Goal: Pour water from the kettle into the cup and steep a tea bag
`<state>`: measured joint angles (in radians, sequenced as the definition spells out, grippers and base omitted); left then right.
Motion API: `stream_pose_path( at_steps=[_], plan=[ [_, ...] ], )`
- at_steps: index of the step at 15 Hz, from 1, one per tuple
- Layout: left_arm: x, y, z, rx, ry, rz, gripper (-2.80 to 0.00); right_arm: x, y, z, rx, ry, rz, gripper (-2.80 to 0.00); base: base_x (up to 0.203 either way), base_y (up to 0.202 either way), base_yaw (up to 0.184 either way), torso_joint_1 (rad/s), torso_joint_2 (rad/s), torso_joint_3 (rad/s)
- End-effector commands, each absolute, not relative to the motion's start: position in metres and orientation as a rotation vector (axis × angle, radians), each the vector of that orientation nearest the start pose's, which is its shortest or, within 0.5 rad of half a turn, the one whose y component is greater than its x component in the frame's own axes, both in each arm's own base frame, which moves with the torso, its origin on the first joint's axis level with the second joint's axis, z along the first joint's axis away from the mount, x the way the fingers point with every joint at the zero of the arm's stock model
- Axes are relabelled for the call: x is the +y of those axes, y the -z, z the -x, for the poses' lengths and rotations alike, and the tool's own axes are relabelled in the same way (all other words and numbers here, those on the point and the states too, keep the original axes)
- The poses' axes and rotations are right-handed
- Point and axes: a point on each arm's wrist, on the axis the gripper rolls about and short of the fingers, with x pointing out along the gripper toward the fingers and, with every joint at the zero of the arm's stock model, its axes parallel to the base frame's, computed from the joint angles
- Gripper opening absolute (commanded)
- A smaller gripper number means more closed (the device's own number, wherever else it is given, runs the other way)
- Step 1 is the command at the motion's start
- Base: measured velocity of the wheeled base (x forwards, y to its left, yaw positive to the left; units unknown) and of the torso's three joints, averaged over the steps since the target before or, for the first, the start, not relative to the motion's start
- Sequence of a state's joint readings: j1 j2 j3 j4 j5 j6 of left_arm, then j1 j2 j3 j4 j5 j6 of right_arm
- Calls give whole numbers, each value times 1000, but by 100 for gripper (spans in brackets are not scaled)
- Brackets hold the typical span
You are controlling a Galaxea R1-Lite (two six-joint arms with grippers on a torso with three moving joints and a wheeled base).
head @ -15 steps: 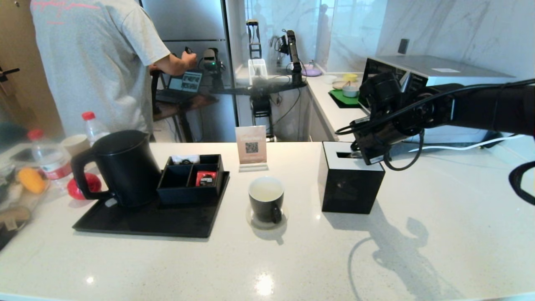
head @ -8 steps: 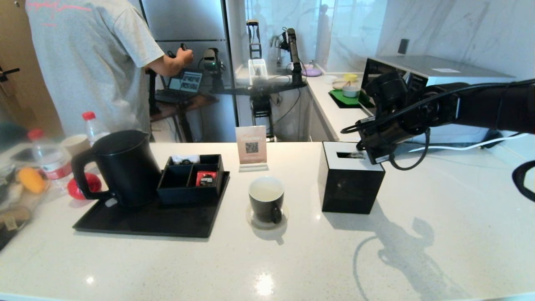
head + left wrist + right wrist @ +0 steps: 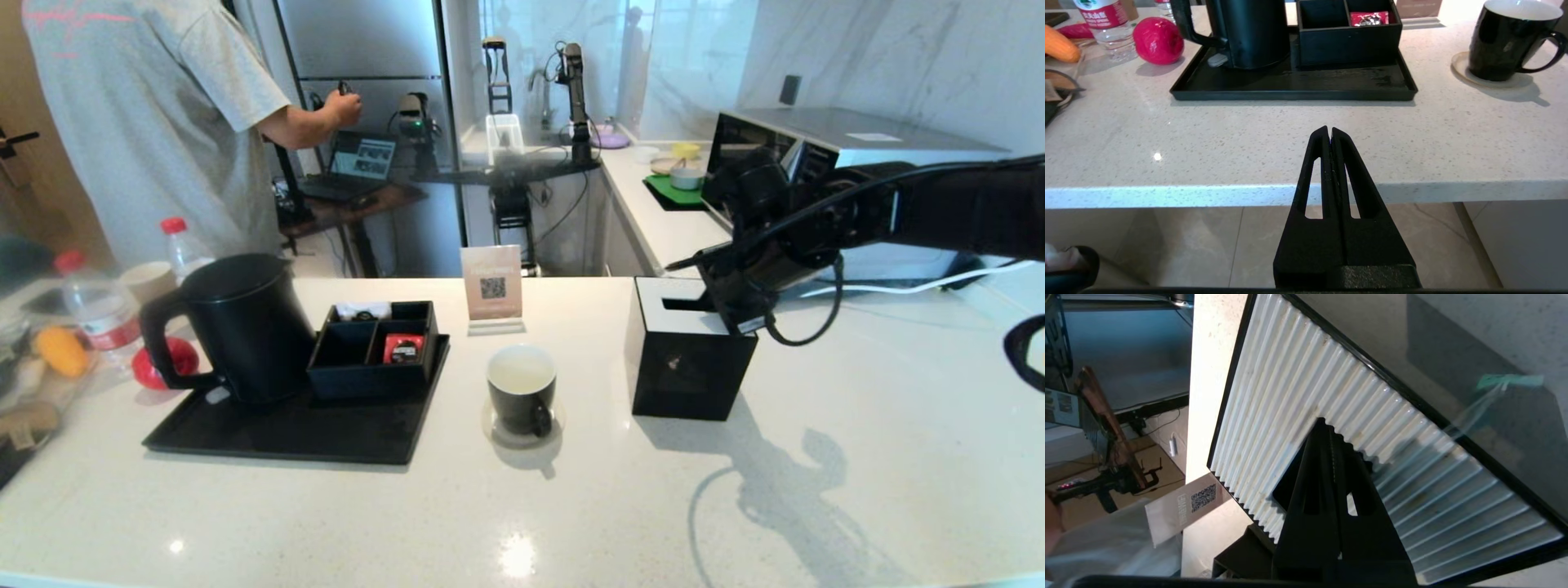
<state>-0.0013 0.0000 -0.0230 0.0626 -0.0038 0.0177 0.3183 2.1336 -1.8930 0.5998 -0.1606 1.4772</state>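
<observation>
The black kettle stands on a black tray at the left. The black cup with a white inside sits on a coaster mid-counter; I cannot tell whether water is in it. A red tea packet lies in the tray's divided box. My right gripper is shut, its tips at the slot in the ribbed white top of a black box. A green tag on a string shows on the box's dark side. My left gripper is shut and parked at the counter's front edge.
Red-capped bottles, a beige paper cup, a red fruit and an orange item crowd the left edge. A QR sign stands behind the cup. A person stands beyond the counter.
My right gripper has come down and slightly right onto the box's slot, and the box has shifted a little to the right. The person behind has moved left. The left arm stays still.
</observation>
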Motion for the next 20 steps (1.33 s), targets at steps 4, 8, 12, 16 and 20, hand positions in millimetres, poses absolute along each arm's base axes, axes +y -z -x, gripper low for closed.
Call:
stream_pose_path(
  at_steps=[4,8,12,16,20],
  plan=[
    [0,-75,25,40,7,-18,-280,129,-211,-397,734,461,-1205,-280,0,0,0,0,0,0],
    [0,-75,25,40,7,-18,-280,129,-216,-397,723,450,-1213,-280,0,0,0,0,0,0],
    [0,-75,25,40,7,-18,-280,127,-235,-390,709,397,-1241,-280,0,0,0,0,0,0],
    [0,-75,25,40,7,-18,-280,124,-251,-378,727,356,-1254,-280,0,0,0,0,0,0],
    [0,-75,25,40,7,-18,-280,117,-269,-354,776,344,-1208,-280,0,0,0,0,0,0]
  ],
)
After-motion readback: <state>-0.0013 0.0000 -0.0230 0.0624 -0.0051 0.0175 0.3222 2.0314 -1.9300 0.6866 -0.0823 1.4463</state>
